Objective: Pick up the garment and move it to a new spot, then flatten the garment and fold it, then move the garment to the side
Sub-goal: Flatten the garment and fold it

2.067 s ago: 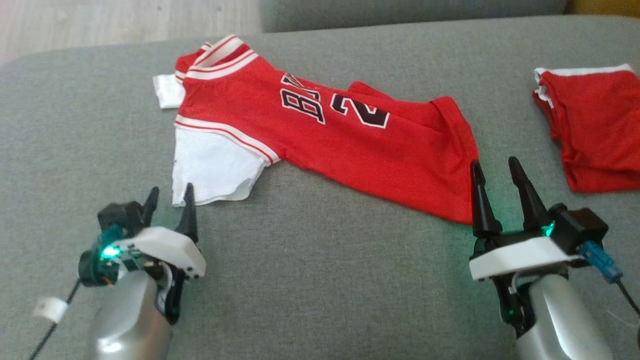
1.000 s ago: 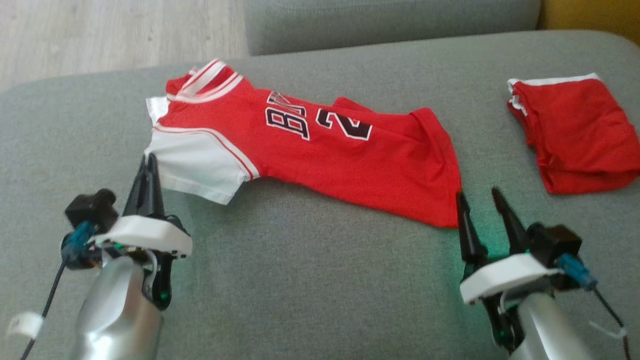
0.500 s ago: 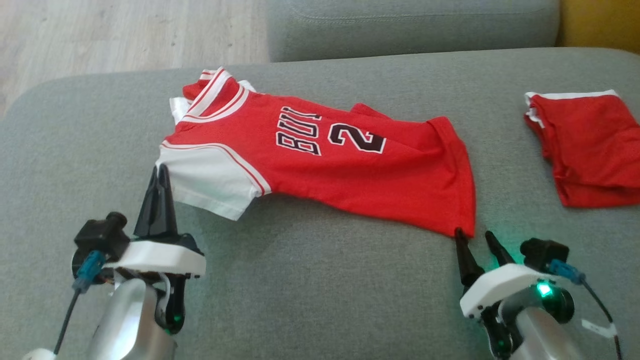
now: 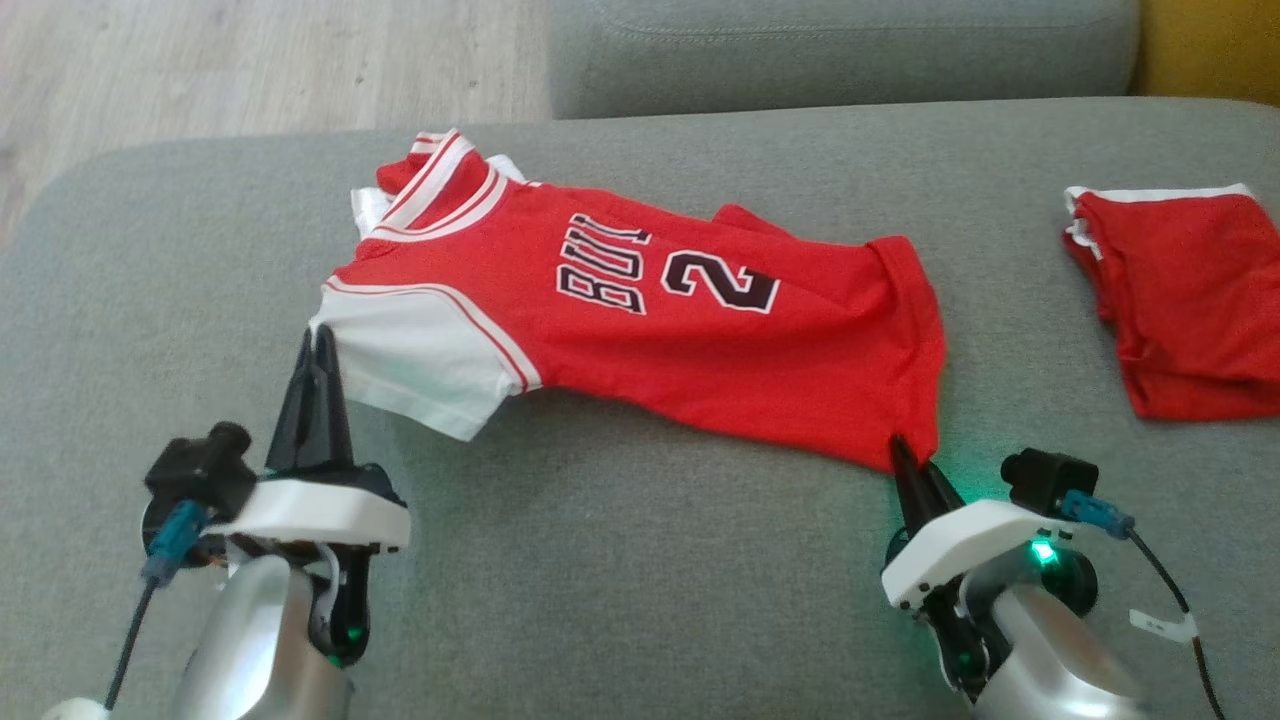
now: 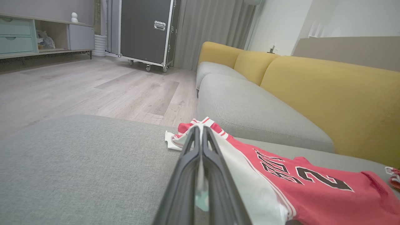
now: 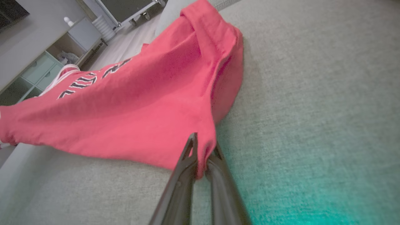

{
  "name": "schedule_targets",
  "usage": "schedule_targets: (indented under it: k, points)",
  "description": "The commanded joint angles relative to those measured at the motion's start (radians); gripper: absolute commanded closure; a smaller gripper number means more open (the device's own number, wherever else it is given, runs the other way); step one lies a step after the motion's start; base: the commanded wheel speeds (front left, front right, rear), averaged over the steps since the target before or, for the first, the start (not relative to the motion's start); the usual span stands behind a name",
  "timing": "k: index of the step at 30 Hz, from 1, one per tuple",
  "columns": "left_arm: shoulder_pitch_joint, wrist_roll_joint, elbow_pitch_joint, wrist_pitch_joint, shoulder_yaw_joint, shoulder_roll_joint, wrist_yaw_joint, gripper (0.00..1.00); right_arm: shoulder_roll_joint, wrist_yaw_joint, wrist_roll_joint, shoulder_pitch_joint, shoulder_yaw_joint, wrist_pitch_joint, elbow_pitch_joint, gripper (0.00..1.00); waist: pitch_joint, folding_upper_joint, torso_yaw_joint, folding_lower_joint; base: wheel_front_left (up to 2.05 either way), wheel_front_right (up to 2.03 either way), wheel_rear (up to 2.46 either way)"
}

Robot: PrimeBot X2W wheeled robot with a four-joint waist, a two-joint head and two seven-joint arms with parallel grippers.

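Note:
The garment [image 4: 640, 320] is a red jersey with white sleeves and dark lettering, spread across the grey cushion [image 4: 620, 580], collar at the far left. My left gripper [image 4: 317, 340] is shut on the edge of the near white sleeve [image 4: 420, 370]; in the left wrist view the white cloth runs between the fingers [image 5: 187, 162] of that gripper [image 5: 200, 128]. My right gripper [image 4: 905, 450] is shut on the jersey's near hem corner, and the right wrist view shows red fabric [image 6: 131, 115] pinched at the gripper's tips [image 6: 203, 147].
A second red piece of clothing with white trim [image 4: 1190, 300] lies at the cushion's right edge. Another grey seat cushion [image 4: 840, 50] sits behind, with yellow sofa backs [image 5: 328, 93] beyond. Wooden floor [image 4: 200, 60] lies off the far left edge.
My right gripper has gone from open beside the hem corner to shut on it. The left gripper has also shut on the sleeve. The camera has shifted slightly.

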Motion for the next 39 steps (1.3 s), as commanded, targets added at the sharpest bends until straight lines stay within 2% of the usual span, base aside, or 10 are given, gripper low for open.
schedule_targets:
  k: [1,5,10,14,19,26,31,35,39]
  points:
    - [-0.019,-0.008,-0.034,-0.012,0.036,0.019,0.001,1.0,0.009,-0.001,0.011,-0.036,0.026,-0.016,-0.029,1.0,-0.006,0.0,-0.006,-0.0001,0.0,0.0,0.0]
    - [-0.028,-0.051,-0.065,-0.012,0.055,0.023,-0.006,1.0,0.009,-0.001,0.017,-0.074,0.032,-0.048,-0.084,1.0,-0.022,0.0,-0.023,-0.0001,0.0,0.0,0.0]
    - [-0.066,-0.1,-0.154,0.016,0.07,0.046,-0.013,1.0,0.0,-0.001,-0.041,-0.127,-0.005,-0.062,-0.206,1.0,-0.053,0.0,-0.037,-0.0001,0.0,0.0,0.0]
    - [-0.123,-0.145,-0.281,0.058,0.089,0.061,-0.014,1.0,-0.049,-0.001,-0.087,-0.179,-0.039,-0.064,-0.373,1.0,-0.092,0.0,-0.047,-0.0001,0.0,0.0,0.0]
    - [-0.183,-0.135,-0.426,0.075,0.092,0.077,0.007,1.0,-0.102,-0.001,-0.133,-0.229,-0.065,-0.059,-0.531,1.0,-0.12,0.0,-0.061,-0.0001,0.0,0.0,0.0]
    - [-0.213,-0.15,-0.663,0.075,0.131,0.069,0.056,1.0,-0.149,-0.001,-0.189,-0.241,-0.096,0.011,-0.729,1.0,-0.145,0.0,-0.08,-0.0001,0.0,0.0,0.0]
    - [-0.206,-0.152,-0.813,0.125,0.133,0.075,0.084,1.0,-0.146,-0.001,-0.238,-0.196,-0.161,0.086,-0.877,1.0,-0.146,0.0,-0.082,-0.0001,0.0,0.0,0.0]
    - [-0.208,-0.159,-0.858,0.199,0.142,0.109,0.096,1.0,-0.125,-0.001,-0.276,-0.165,-0.205,0.163,-0.961,1.0,-0.126,0.0,-0.084,-0.0001,0.0,0.0,0.0]
    - [-0.227,-0.186,-0.826,0.245,0.16,0.13,0.099,1.0,-0.12,-0.001,-0.299,-0.163,-0.217,0.215,-0.977,1.0,-0.093,0.0,-0.085,-0.0001,0.0,0.0,0.0]
